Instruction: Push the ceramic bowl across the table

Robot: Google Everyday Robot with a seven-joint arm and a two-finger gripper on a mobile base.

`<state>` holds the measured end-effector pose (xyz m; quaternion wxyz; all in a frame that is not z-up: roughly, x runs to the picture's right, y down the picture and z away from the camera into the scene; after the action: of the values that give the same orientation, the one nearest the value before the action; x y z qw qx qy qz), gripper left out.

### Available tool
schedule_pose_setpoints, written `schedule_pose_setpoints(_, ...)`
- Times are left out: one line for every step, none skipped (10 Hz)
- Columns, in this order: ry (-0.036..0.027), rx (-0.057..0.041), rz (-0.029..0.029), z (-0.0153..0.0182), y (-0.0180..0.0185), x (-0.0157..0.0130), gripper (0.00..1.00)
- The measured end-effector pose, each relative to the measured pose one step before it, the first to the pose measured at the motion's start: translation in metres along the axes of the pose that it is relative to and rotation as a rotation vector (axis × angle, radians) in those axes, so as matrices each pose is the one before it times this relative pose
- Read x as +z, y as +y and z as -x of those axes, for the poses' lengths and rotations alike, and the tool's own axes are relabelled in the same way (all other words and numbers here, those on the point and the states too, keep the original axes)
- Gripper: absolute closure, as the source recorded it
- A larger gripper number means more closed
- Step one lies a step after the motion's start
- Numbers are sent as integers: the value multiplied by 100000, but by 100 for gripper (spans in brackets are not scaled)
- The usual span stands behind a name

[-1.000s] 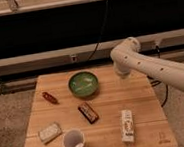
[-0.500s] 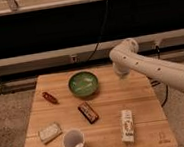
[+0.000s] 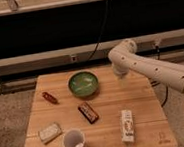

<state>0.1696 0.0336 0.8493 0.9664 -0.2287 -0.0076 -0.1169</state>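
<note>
The green ceramic bowl (image 3: 83, 84) sits upright on the far middle of the wooden table (image 3: 139, 102). My white arm comes in from the right and bends down over the table's far right part. Its gripper (image 3: 119, 73) hangs just to the right of the bowl, a short gap away from the rim and well above the tabletop. Nothing shows in the gripper.
A small red object (image 3: 50, 97) lies left of the bowl. A brown bar (image 3: 88, 112) lies in front of the bowl. A pale packet (image 3: 50, 132), a white cup (image 3: 73, 140) and a white carton (image 3: 127, 126) lie near the front edge. A dark wall with rails runs behind.
The arm has shifted slightly left and down, toward the bowl's right side. The bowl and the other objects have not moved.
</note>
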Motion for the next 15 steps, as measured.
schedule_pose_setpoints(79, -307, -115, 22, -131, 207, 43)
schedule_pose_setpoints(115, -190, 56, -32, -23, 225, 47)
schedule_pose_setpoints(76, -396, -138, 47, -131, 272, 47)
schedule_pose_setpoints(51, -408, -176, 143, -136, 134, 48)
schedule_pose_setpoints(74, -340, -132, 130, -104, 201, 56)
schedule_pose_setpoints(202, -304, -95, 51, -245, 366, 65)
schedule_pose_setpoints(-11, -561, -175, 230, -463, 319, 76)
schedule_pose_setpoints(-247, -678, -132, 425, -263, 227, 86)
schedule_pose_setpoints(156, -132, -71, -8, -150, 155, 92)
schedule_pose_setpoints(-166, -112, -94, 80, -336, 376, 96)
schedule_pose_setpoints(-253, -586, -4, 200, -449, 514, 96)
schedule_pose_setpoints(-248, -601, -74, 273, -328, 324, 96)
schedule_pose_setpoints(-259, -939, 41, 52, -429, 578, 96)
schedule_pose_setpoints(-154, -779, 105, -171, -259, 433, 96)
schedule_pose_setpoints(-174, -1064, 45, -8, -332, 407, 96)
